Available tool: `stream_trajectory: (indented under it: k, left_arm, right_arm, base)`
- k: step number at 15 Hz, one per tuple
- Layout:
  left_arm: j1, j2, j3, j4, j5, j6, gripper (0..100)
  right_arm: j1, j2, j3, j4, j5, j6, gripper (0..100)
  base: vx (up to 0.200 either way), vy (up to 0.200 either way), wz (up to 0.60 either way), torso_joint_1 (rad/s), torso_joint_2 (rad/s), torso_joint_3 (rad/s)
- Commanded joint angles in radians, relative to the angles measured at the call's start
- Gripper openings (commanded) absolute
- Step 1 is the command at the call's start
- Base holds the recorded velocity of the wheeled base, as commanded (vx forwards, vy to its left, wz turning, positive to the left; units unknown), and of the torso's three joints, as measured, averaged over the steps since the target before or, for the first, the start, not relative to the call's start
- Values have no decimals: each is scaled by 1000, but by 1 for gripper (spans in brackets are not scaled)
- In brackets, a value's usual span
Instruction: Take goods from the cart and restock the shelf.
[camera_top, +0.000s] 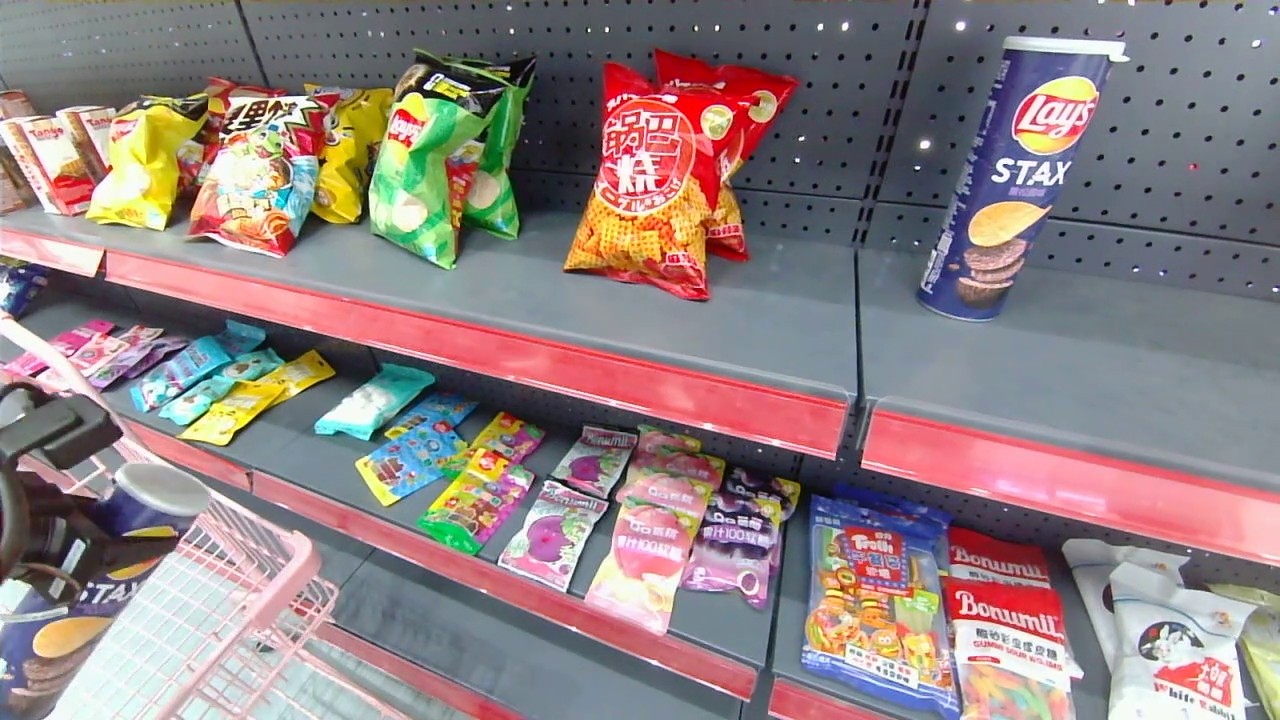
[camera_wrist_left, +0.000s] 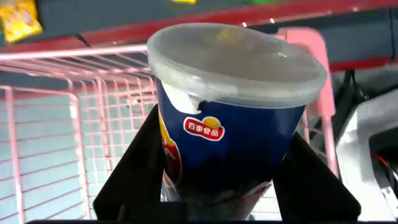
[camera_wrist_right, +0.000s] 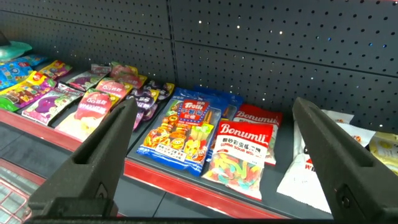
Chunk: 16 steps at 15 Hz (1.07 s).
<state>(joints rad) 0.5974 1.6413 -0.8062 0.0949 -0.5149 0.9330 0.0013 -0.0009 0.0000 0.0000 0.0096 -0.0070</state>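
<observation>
1. Blue chip can (camera_top: 60, 620) with a pale lid sits in the left tool (camera_top: 85, 545) at the lower left of the head view, above the pink wire cart (camera_top: 240, 600). On the shelf (camera_top: 700, 330), the top board carries leaning chip bags: yellow (camera_top: 140, 160), green (camera_top: 430, 150) and red (camera_top: 650, 180). A second blue can (camera_top: 1015, 180) stands upright in the right bay, well apart from the bags. The board below is lined with flat candy packets (camera_top: 640, 540).
2. From the left wrist, black fingers (camera_wrist_left: 134, 174) press against both sides of the chip can (camera_wrist_left: 230, 124), so the left tool (camera_wrist_left: 224, 186) is clenched on it. The cart (camera_wrist_left: 62, 124) bars lie just behind the can, with a red shelf edge (camera_wrist_left: 186, 22) beyond them.
3. From the right wrist, the right tool (camera_wrist_right: 211, 174) hangs spread wide, grasping nothing, before a lower shelf board. Past its fingers (camera_wrist_right: 93, 168) lie a blue gummy pack (camera_wrist_right: 180, 127), a red gummy pack (camera_wrist_right: 245, 155) touching it, and a white bag (camera_wrist_right: 311, 180) beside that.
</observation>
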Motion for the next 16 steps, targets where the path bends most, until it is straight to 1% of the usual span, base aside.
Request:
stream_trajectory:
  k: [1, 2, 4, 5, 6, 7, 9, 11, 12, 14, 15, 16]
  left_arm:
    - [-2, -169, -16, -17, -48, -43, 0]
    - [-16, -222, -24, -17, -57, -74, 0]
    - [-84, -359, -50, -18, -63, -227, 0]
    - [-111, -394, -62, -20, -62, -280, 0]
    - [-148, -443, -77, -30, -59, -347, 0]
    - [-156, -460, -82, -38, -57, -359, 0]
    - [-160, -508, -88, -103, -60, -381, 0]
    - [-171, -557, -77, -121, -70, -444, 0]
    - [-206, -587, -68, -123, -80, -502, 0]
    - [-225, -635, -62, -119, -65, -526, 0]
    - [-257, -646, -54, -119, -65, -533, 0]
    - [-286, -653, -31, -124, -73, -574, 0]
  right_arm:
    - [0, 1, 0, 0, 1, -1, 100]
    - [0, 1, 0, 0, 1, -1, 100]
    - [0, 1, 0, 0, 0, -1, 100]
    - [0, 1, 0, 0, 0, -1, 100]
    - [0, 1, 0, 0, 0, 1, 100]
    - [0, 1, 0, 0, 0, 1, 100]
    - [0, 1, 0, 0, 0, 1, 100]
    - [0, 1, 0, 0, 0, 1, 100]
    - [0, 1, 0, 0, 1, 1, 100]
    - [0, 1, 0, 0, 1, 1, 100]
    - [0, 1, 0, 0, 1, 1, 100]
    - [0, 1, 0, 0, 1, 1, 100]
  base:
    - [0, 0, 0, 0, 0, 0]
    - [0, 0, 0, 0, 0, 0]
    - [0, 0, 0, 0, 0, 0]
    - [0, 0, 0, 0, 0, 0]
    - [0, 0, 0, 0, 0, 0]
    - [0, 0, 0, 0, 0, 0]
    - [0, 0, 0, 0, 0, 0]
    - [0, 0, 0, 0, 0, 0]
    - [0, 0, 0, 0, 0, 0]
    - [0, 0, 0, 0, 0, 0]
    - [0, 0, 0, 0, 0, 0]
    - [0, 0, 0, 0, 0, 0]
